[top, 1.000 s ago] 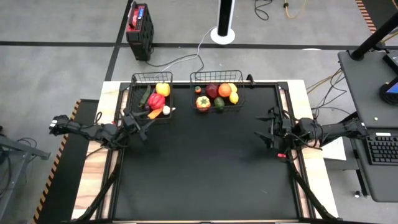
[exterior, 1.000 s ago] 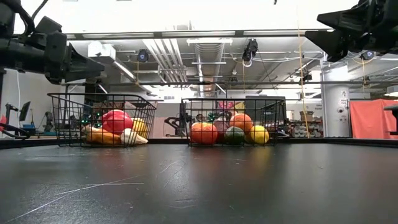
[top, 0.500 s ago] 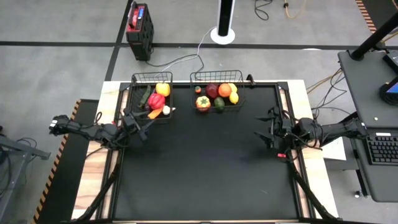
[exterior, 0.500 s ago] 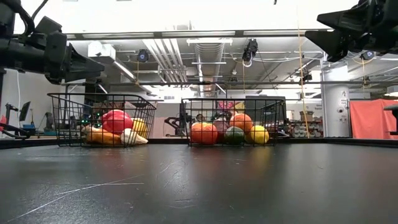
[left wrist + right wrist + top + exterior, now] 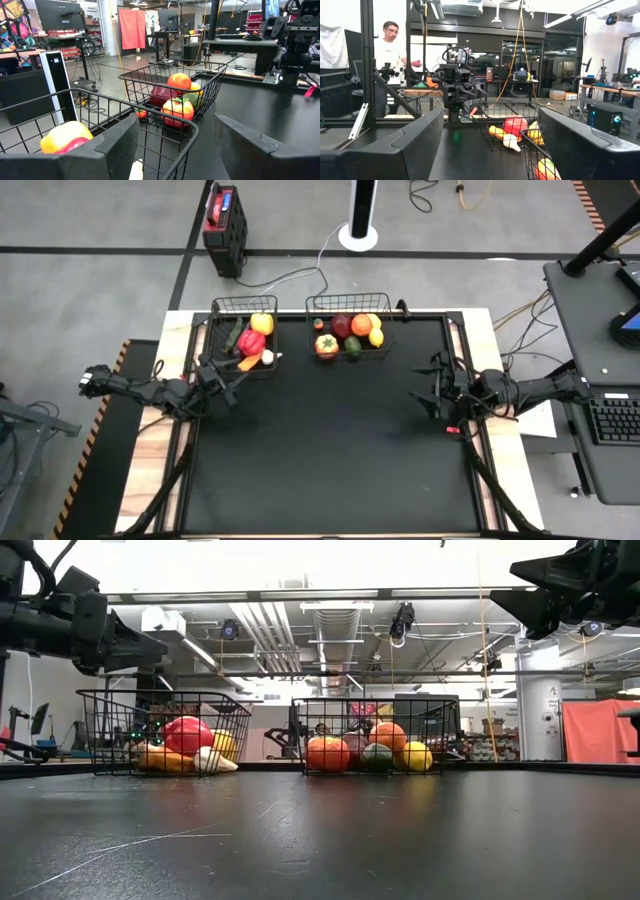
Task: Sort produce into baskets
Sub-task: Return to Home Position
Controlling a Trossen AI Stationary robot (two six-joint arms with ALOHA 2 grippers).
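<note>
Two black wire baskets stand at the table's far edge. The left basket (image 5: 243,335) holds a yellow pepper, a red pepper, a carrot, a cucumber and a garlic. The right basket (image 5: 349,326) holds an orange, a lemon, a dark red fruit, a red-yellow pepper and an avocado. My left gripper (image 5: 226,383) hovers open just near of the left basket, whose near corner shows between its fingers (image 5: 170,145). My right gripper (image 5: 428,393) hovers open at the table's right side, empty (image 5: 490,145).
The black table top (image 5: 330,450) lies bare between and near of the arms. A person (image 5: 390,65) stands beyond the table's left side in the right wrist view. A desk with a keyboard (image 5: 610,420) stands right of the table.
</note>
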